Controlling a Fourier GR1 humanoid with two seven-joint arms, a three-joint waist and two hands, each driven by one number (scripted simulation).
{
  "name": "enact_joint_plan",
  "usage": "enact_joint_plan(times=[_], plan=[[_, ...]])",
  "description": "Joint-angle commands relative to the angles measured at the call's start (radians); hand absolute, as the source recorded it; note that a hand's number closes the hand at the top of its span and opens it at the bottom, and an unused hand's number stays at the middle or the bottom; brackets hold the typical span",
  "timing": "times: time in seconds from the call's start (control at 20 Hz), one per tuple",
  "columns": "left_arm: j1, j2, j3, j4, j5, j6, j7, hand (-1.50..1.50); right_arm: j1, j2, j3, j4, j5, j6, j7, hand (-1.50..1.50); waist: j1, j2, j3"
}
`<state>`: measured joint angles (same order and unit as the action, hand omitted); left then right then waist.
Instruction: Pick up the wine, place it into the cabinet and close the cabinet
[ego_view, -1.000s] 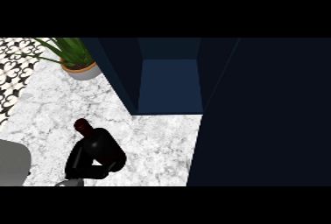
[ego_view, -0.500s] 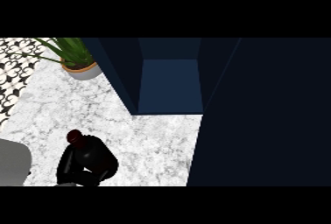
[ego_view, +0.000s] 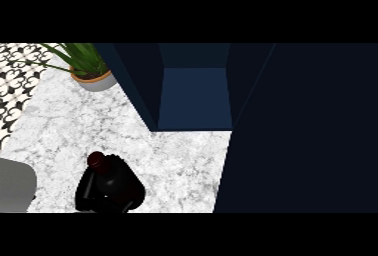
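I have my left hand (ego_view: 111, 190), black and curled, wrapped round the dark wine bottle (ego_view: 98, 160) low on the counter near the bottom edge of the head view. The bottle's dark red neck and cap show above my fingers; its dark body shows on the right side of the hand. Just left of it, a pale grey object shows in the lower left corner. Under and around the hand lies the white marble countertop (ego_view: 81, 125). Up and to the right stands the dark blue cabinet (ego_view: 193, 95), open, its inner floor bare, well apart from the bottle. In the far left corner sits a green potted plant in a terracotta-rimmed grey pot (ego_view: 92, 77), near the black-and-white patterned floor tiles (ego_view: 16, 75).
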<state>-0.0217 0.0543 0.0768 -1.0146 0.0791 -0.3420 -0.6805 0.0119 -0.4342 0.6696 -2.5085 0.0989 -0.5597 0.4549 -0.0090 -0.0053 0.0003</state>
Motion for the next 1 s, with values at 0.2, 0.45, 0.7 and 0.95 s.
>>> enact_joint_plan(times=[0.2, 0.45, 0.7, 0.95], plan=[[0.11, -0.038, -0.087, -0.261, 0.026, 0.0, 0.132, 1.5, 0.098, -0.066, 0.018, -0.238, 0.052, 0.006, 0.047, -1.5, 0.0, -0.003, 0.0], [0.141, -0.053, -0.215, -0.401, 0.077, 0.088, 0.24, 1.5, 0.059, -0.058, -0.039, -0.2, 0.021, 0.001, 0.058, -1.5, 0.005, 0.0, 0.0], [0.143, -0.054, -0.378, -0.485, 0.078, 0.281, 0.27, 1.5, 0.05, -0.065, -0.057, -0.202, -0.023, 0.006, 0.052, -1.5, 0.001, -0.001, 0.0], [0.061, -0.054, -0.404, -0.477, 0.058, 0.423, 0.282, 1.5, 0.151, -0.095, 0.006, -0.242, 0.016, -0.004, -0.024, -1.5, -0.018, -0.003, 0.0]])
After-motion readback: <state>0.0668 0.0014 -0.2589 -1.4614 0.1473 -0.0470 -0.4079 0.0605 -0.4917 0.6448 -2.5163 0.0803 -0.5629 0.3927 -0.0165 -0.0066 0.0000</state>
